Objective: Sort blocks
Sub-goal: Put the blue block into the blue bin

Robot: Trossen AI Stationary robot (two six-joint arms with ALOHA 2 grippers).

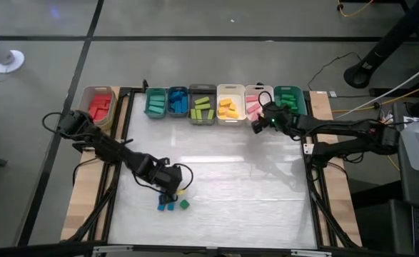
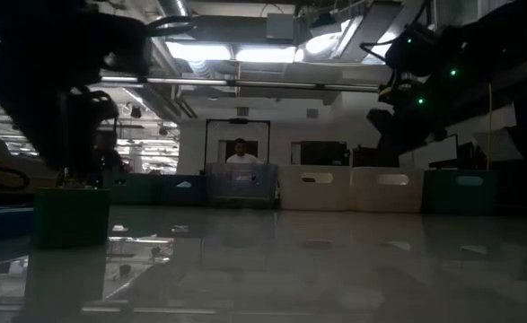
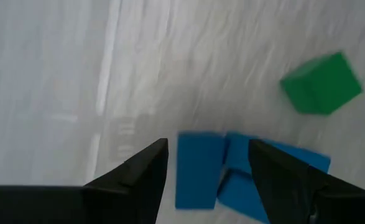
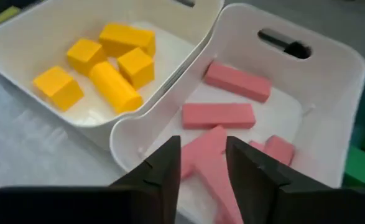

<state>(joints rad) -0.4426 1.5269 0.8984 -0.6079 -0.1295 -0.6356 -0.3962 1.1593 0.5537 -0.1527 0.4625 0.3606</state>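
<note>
The right gripper (image 4: 202,163) hangs over the white bin (image 4: 331,68) of pink blocks (image 4: 218,116) in the row along the table's far edge, its jaws part open with a pink bar (image 4: 207,163) lying between them on the bin's floor; whether it still grips is unclear. Beside it sits the white bin (image 4: 27,50) of yellow blocks (image 4: 114,84). Near the table's front edge, the left gripper (image 3: 208,163) stands part open above the blue blocks (image 3: 198,168), holding nothing, with a green cube (image 3: 322,84) just beside them on the table (image 1: 252,193).
</note>
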